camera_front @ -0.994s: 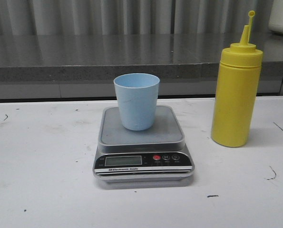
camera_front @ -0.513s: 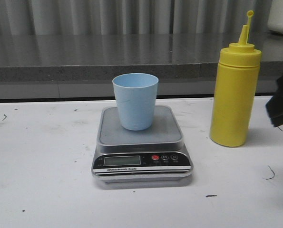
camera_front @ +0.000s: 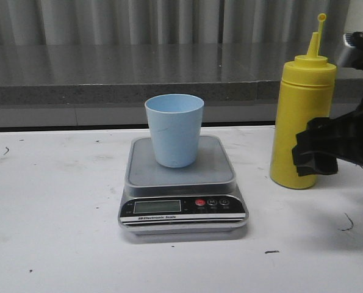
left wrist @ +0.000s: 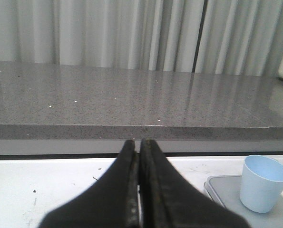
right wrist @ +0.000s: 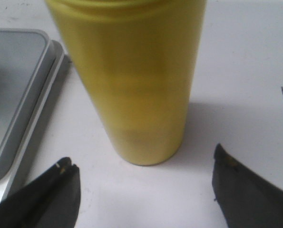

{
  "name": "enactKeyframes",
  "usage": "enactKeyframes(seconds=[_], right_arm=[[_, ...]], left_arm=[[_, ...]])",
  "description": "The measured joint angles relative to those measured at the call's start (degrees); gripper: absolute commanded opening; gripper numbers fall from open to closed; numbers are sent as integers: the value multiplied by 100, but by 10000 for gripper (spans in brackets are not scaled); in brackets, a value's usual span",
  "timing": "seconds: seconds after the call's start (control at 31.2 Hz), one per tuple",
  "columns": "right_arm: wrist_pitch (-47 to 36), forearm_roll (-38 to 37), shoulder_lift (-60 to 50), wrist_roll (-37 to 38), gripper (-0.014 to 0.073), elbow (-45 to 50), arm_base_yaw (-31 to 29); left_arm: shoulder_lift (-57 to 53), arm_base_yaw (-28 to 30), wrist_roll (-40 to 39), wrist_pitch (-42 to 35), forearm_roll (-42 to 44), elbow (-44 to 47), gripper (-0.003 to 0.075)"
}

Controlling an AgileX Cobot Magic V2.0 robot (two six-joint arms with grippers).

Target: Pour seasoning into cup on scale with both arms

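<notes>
My right gripper stood wide-jawed and empty just short of the upright seasoning bottle, nearer than my closed left gripper

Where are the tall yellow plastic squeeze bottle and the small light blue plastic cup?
Tall yellow plastic squeeze bottle [camera_front: 297,116]: front view, middle of its body.
Small light blue plastic cup [camera_front: 174,131]: front view, its outer wall.

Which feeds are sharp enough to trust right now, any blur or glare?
Front view: sharp, scale display glare-free but unreadable. Right wrist view: yellow squeeze bottle close and soft-focused, right hand fingertips blurred. Left wrist view: counter sharp, left hand fingers slightly soft.
</notes>
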Motion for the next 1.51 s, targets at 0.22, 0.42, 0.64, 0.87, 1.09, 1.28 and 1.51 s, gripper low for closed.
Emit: enactKeyframes(seconds=[0.22, 0.42, 0.64, 0.87, 1.09, 1.28, 1.51], right_arm=[[-540, -302, 384, 606, 588, 0, 9], [-805, -499, 526, 733, 588, 0, 9], [-1041, -510, 526, 733, 588, -11, 9], [-1074, -500, 739, 747, 588, -348, 9], [-1238, -464, 1186, 747, 588, -618, 9], [-1871, -403, 1599, 972, 588, -645, 9], [-2713, -391, 1941, 1261, 588, -665, 9]], left_arm=[[0, 0, 0, 0, 0, 0, -20], [0, 0, 0, 0, 0, 0, -20], [0, 0, 0, 0, 0, 0, -20], [0, 0, 0, 0, 0, 0, -20], [0, 0, 0, 0, 0, 0, -20], [0, 0, 0, 0, 0, 0, -20], [0, 0, 0, 0, 0, 0, -20]])
